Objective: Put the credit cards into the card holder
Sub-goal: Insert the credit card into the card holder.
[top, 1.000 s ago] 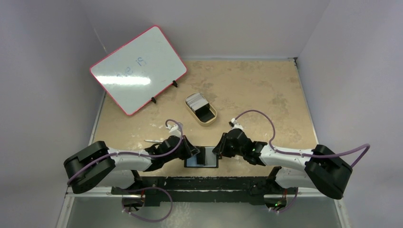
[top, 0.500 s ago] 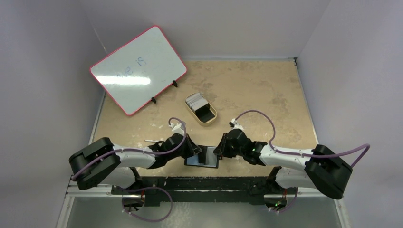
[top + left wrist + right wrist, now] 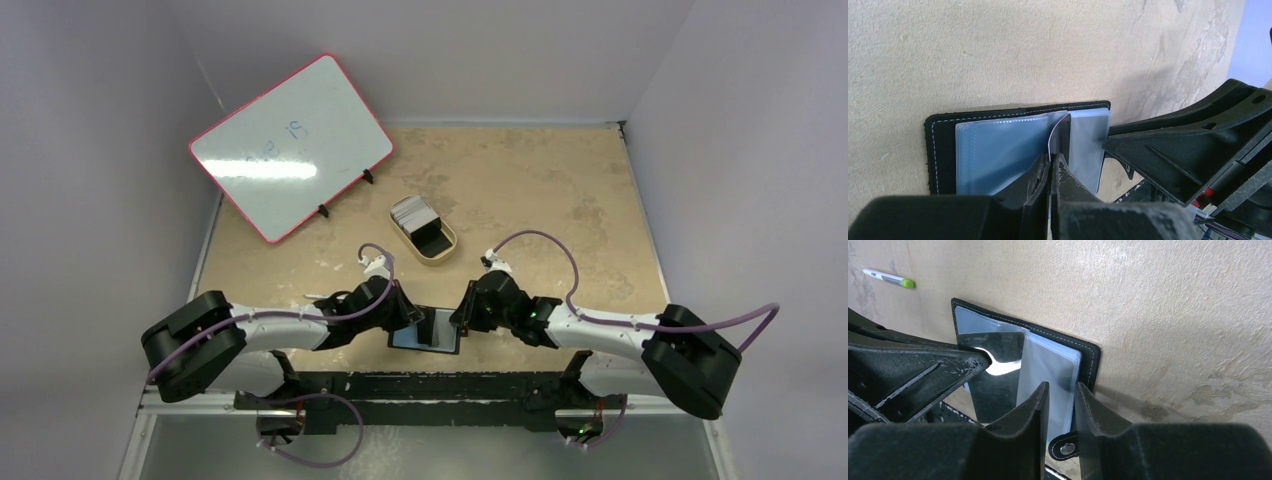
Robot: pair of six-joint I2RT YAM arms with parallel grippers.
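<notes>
The black card holder [image 3: 425, 336] lies open near the table's front edge, its bluish clear sleeves [image 3: 998, 150] facing up. My left gripper [image 3: 1052, 159] is shut on a thin dark glossy credit card [image 3: 998, 375] that stands on edge over the holder's middle fold, its whitish rim [image 3: 1052, 139] curving up from the fingertips. My right gripper [image 3: 1062, 386] is over the holder's right half; its jaws stand apart, with a sleeve and the snap tab [image 3: 1065, 449] showing in the gap. More credit cards [image 3: 412, 210] sit stacked in the tan tin [image 3: 440, 250].
A pink-framed whiteboard [image 3: 290, 145] leans at the back left. A white pen with a green cap [image 3: 888, 278] lies on the table left of the holder. The two grippers [image 3: 410, 318] [image 3: 462, 318] face each other closely across the holder.
My left arm has shifted slightly forward and right, bringing its wrist closer over the holder. The right arm has not moved, but the holder has turned slightly clockwise.
</notes>
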